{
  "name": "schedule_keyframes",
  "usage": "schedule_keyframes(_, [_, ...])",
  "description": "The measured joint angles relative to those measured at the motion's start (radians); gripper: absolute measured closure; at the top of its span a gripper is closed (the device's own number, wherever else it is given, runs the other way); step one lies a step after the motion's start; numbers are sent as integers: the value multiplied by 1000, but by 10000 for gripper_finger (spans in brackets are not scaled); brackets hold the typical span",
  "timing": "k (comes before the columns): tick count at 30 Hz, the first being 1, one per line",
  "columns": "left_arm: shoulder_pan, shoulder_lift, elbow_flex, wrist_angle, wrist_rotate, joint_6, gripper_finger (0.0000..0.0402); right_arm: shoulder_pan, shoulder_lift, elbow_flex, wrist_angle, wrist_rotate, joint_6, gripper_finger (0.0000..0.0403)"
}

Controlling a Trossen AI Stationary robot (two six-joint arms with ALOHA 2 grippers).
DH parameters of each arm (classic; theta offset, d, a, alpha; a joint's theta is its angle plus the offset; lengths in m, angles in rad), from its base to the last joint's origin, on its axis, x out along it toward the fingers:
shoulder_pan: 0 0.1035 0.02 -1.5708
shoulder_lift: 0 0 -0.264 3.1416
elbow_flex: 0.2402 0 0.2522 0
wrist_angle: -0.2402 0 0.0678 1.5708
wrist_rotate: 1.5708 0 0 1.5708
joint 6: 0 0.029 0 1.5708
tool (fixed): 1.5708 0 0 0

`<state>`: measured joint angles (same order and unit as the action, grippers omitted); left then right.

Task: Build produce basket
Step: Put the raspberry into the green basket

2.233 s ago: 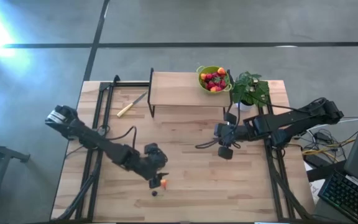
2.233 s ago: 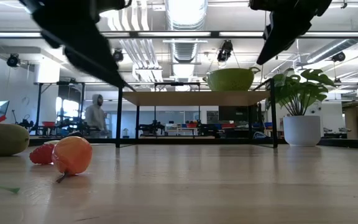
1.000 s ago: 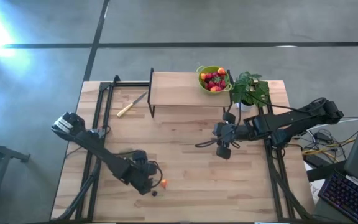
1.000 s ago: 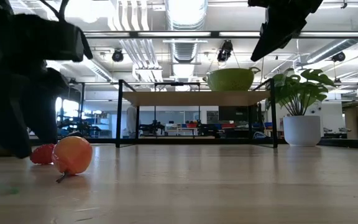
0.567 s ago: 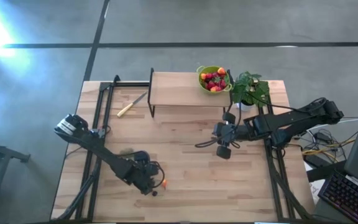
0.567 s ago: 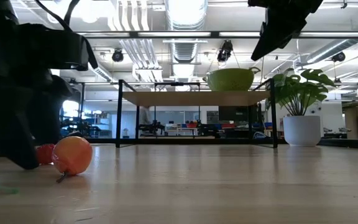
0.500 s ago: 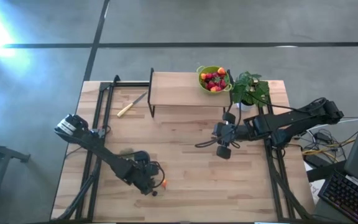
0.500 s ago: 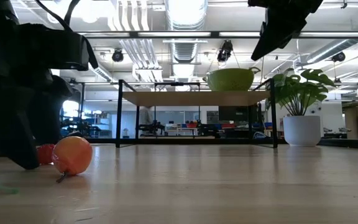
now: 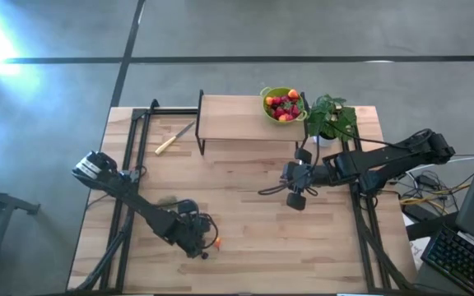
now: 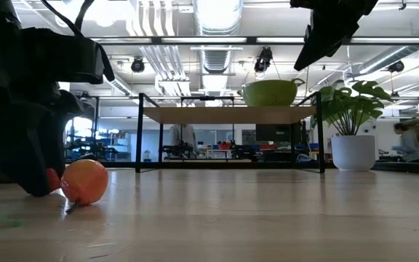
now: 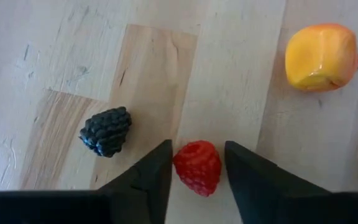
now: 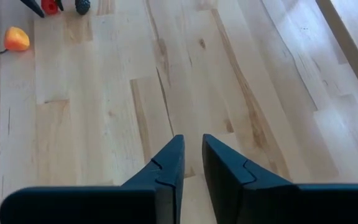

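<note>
2 grippers to log. Your left gripper [image 11: 196,163] is down on the table [image 9: 253,214], well away from the lime-green produce basket [image 9: 283,104] and toward the near-left part of the boards. Its fingers sit on either side of a red raspberry [image 11: 198,167], close to touching or just touching it; from the wrist view you cannot tell whether the pinch is firm yet. Your right gripper [image 12: 192,163] hangs above bare wood a short way in front of the basket, its fingers nearly pressed together with only a thin gap, holding nothing.

The basket stands on the raised wooden shelf [image 9: 233,117], just beside the potted plant [image 9: 331,116], already holding red and orange fruits. 3 loose pieces lie near the raspberry, all far from the basket: a blackberry [image 11: 106,131], an orange-yellow fruit [image 11: 321,56], and a dark berry [image 9: 205,255]. In the low view the orange fruit sits just beside the left arm's dark bulk.

Risks, as judgement:
1. The raspberry is small and rounded; a pinch off its middle could squirt it out along the boards.
2. The fingertips ride low, so they may scrape the wood as they come together.
3. Swinging toward the basket could nudge the orange fruit and send it rolling.
4. The shelf frame and plant crowd the basket, so a low approach may clip them.

Writing: 0 legible labels or brands in any view.
</note>
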<state>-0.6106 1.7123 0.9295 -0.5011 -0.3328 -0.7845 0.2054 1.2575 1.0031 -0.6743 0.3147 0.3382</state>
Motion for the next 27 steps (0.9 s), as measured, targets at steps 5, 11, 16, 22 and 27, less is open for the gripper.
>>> schedule_keyframes(5, [0, 0, 0, -6, -2, 0, 288, 0, 0, 0, 0, 0, 2, 333])
schedule_keyframes(11, [0, 0, 0, -7, -2, -6, 297, 0, 0, 0, 0, 0, 3, 314])
schedule_keyframes(16, [0, -13, 3, -18, -9, -9, 290, 0, 0, 0, 1, -12, 13, 302])
schedule_keyframes(22, [0, -38, 27, -5, -131, 66, 298, 2, 0, -1, 9, -56, 30, 292])
schedule_keyframes(27, [3, -38, 39, 150, -251, 244, 292, 27, 0, -1, 34, -64, 43, 284])
